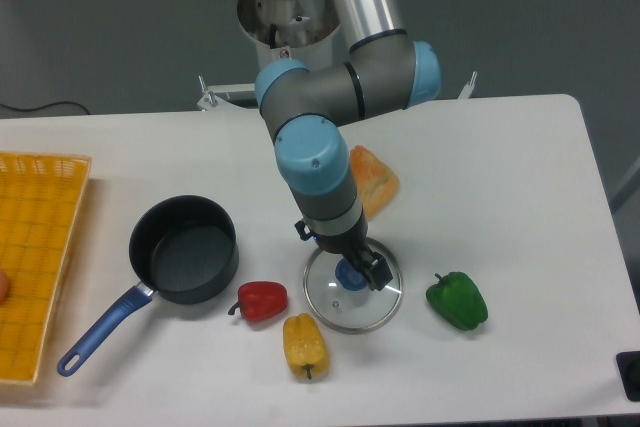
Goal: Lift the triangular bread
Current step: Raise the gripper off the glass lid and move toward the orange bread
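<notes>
Currently, with the jaws open over the glass lid [352,289], you find the triangular bread [375,179] behind the arm on the table [500,177]; likely light and stiff, grip its flanks.

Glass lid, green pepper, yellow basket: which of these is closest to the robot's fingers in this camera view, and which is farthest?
1. Glass lid: right beneath the gripper.
2. Green pepper: off to the image right.
3. Yellow basket: far across at the left edge.
</notes>
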Robot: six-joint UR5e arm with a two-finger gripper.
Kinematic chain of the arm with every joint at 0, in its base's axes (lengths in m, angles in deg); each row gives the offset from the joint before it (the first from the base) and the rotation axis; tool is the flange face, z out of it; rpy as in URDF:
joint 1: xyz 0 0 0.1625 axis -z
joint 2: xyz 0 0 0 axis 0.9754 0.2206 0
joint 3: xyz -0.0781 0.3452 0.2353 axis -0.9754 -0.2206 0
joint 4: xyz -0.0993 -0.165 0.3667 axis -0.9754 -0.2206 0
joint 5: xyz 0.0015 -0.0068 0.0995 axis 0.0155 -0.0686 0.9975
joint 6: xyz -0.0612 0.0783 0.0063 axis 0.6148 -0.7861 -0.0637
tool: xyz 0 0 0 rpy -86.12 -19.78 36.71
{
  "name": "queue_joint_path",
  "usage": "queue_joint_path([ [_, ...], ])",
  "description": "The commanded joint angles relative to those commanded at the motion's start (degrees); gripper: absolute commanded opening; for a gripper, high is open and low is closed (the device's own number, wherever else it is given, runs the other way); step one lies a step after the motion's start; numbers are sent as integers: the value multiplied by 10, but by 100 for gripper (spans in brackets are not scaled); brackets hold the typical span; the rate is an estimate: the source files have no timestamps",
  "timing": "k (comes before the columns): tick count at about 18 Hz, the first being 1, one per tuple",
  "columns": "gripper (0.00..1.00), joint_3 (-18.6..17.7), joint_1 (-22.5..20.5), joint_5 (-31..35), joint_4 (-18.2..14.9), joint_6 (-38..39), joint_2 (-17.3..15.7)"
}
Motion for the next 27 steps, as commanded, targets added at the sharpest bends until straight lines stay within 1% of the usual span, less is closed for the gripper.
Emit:
queue_joint_path([
  [2,100,-5,-12,-20,-3,-3,-11],
  [4,100,-11,-21,-43,-8,-1,-16],
  [6,100,-34,-25,-47,-12,3,-27],
  [7,100,-54,-26,-48,-6,3,-35],
  [9,100,-90,-36,-54,0,-1,-40],
  [10,100,-97,-38,-54,1,-4,-45],
  [12,100,-102,-39,-54,0,-9,-45],
  [14,100,-122,-36,-54,2,-18,-48],
  [18,100,-147,-35,-48,2,-66,-51],
  [20,100,-166,-38,-35,2,-115,-60],
  [22,100,-171,-40,-8,0,-169,-62],
  [27,100,-185,-45,-2,-2,-194,-65],
])
